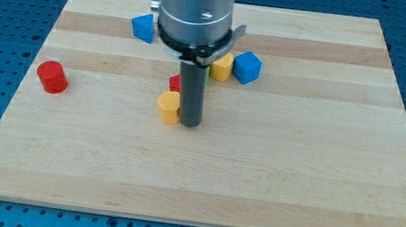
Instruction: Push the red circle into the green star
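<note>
The red circle (53, 76) is a short red cylinder at the view's left, alone on the wooden board (299, 167). My tip (190, 123) rests near the board's middle, far to the right of the red circle. It touches the right side of a yellow block (168, 106). Only a thin green sliver (208, 72) shows behind the rod, left of another yellow block (221, 67); it may be the green star, mostly hidden. A red block (175, 83) peeks out just left of the rod.
A blue block (143, 27) lies at the view's upper left of centre. A blue cube (247, 67) sits right of the upper yellow block. The arm's grey body (197, 5) hides part of the board's top middle.
</note>
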Robot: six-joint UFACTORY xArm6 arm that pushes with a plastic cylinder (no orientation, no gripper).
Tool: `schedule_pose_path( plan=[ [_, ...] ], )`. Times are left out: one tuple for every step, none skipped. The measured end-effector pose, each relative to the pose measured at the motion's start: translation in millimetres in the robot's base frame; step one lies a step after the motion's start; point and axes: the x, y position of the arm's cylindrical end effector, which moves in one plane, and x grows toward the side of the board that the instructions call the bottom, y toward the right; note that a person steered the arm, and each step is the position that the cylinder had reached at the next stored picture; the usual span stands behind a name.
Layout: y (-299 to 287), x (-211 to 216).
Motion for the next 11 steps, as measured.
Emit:
schedule_pose_path(
  plan=[
    [-1,29],
    [-82,37],
    [-188,29],
    [-229,2],
    [-229,-52],
    [-216,-91],
    [-228,-87],
    [-265,-80],
    [-242,-96],
    [-172,-124],
    [-115,-151]
  ],
)
